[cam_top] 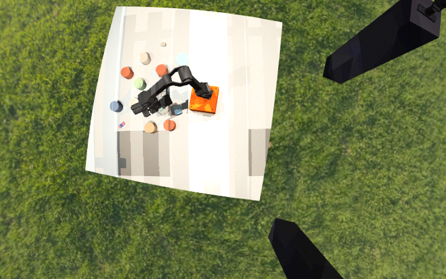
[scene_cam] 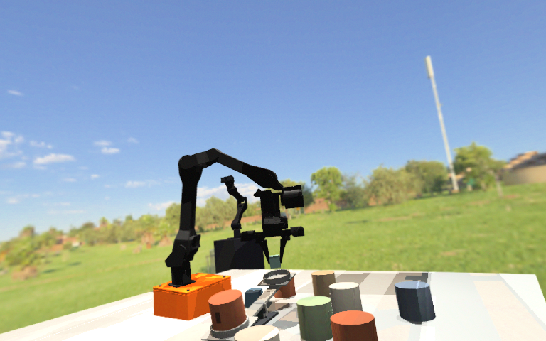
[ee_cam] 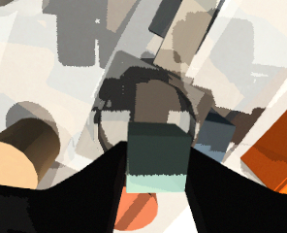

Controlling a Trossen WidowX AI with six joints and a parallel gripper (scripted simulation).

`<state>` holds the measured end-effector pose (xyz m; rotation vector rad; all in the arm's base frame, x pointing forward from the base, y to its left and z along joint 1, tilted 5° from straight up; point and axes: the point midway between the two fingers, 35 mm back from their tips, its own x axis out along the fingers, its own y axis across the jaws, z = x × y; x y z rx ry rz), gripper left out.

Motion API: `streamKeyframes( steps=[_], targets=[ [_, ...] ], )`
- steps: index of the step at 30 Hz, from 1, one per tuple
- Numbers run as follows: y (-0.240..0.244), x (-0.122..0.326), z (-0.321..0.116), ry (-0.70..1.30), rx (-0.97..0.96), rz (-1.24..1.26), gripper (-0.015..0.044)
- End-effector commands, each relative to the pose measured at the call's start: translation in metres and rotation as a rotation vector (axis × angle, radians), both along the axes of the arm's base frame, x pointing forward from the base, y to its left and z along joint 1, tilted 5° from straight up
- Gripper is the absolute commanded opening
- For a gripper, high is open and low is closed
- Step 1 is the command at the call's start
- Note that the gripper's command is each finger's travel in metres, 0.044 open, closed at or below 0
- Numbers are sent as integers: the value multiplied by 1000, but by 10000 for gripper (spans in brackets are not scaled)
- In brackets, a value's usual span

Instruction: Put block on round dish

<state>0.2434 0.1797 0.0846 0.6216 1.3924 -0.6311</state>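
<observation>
My gripper (scene_cam: 275,260) (ee_cam: 152,149) is shut on a pale green block (scene_cam: 274,261) (ee_cam: 156,157). It holds the block in the air above the ring-shaped holder (scene_cam: 276,282) at one end of the balance; no cup stands on that end. A red-orange cup (cam_top: 161,70) (scene_cam: 227,311) stands on the other end. Another red-orange cup (cam_top: 169,125) (scene_cam: 285,290) (ee_cam: 138,214) stands on the table just beyond the empty holder. The pale blue round dish (cam_top: 182,58) lies beyond the occupied end, with no cup above it. The arm partly hides the balance in the top view.
A blue block (cam_top: 176,110) (scene_cam: 252,297) (ee_cam: 216,138) lies beside the balance, near the orange base (cam_top: 197,104). A tan-orange cup (cam_top: 150,127), a green cup (cam_top: 139,83), a dark blue cup (cam_top: 115,106) and several others stand around. A small striped block (cam_top: 121,124) lies near the table's edge.
</observation>
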Motion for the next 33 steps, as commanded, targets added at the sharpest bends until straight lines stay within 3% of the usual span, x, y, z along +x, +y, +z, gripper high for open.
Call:
streamKeyframes(
  steps=[1, 7, 13, 33],
  targets=[
    [3, -1, 30, -15, 11, -3, 0],
    [1, -6, 60, -14, 11, -3, 0],
    [-2, -3, 60, -14, 12, -2, 0],
    [-134, 66, 36, -29, 11, -3, 0]
  ],
)
